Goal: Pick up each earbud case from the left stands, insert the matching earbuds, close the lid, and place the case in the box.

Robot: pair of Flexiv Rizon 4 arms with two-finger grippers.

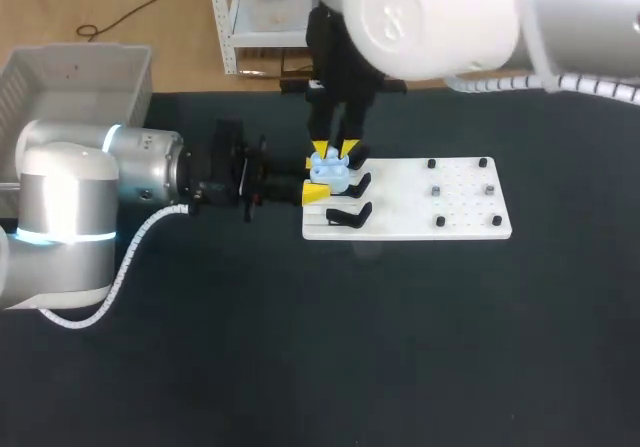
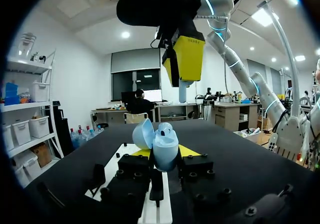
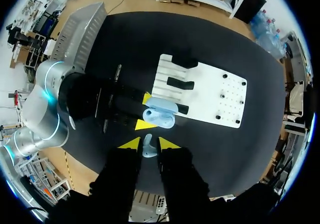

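A light blue earbud case (image 1: 329, 174) with its lid open is held upright over the left end of the white board (image 1: 420, 222). My left gripper (image 1: 320, 179) is shut on it from both sides. In the left wrist view the case (image 2: 165, 147) stands between the yellow fingers (image 2: 189, 151), lid tipped back. My right gripper (image 1: 335, 150) hangs straight above the case, shut on a small blue earbud (image 3: 148, 148). That earbud (image 2: 183, 90) hangs from the right gripper (image 2: 180, 63) a short way over the open case (image 3: 159, 116).
Black stands (image 1: 348, 215) line the board's left end, and small pegs dot its right half. A grey bin (image 1: 70, 77) sits at the table's back left corner. The black tabletop stretches bare in front of the board.
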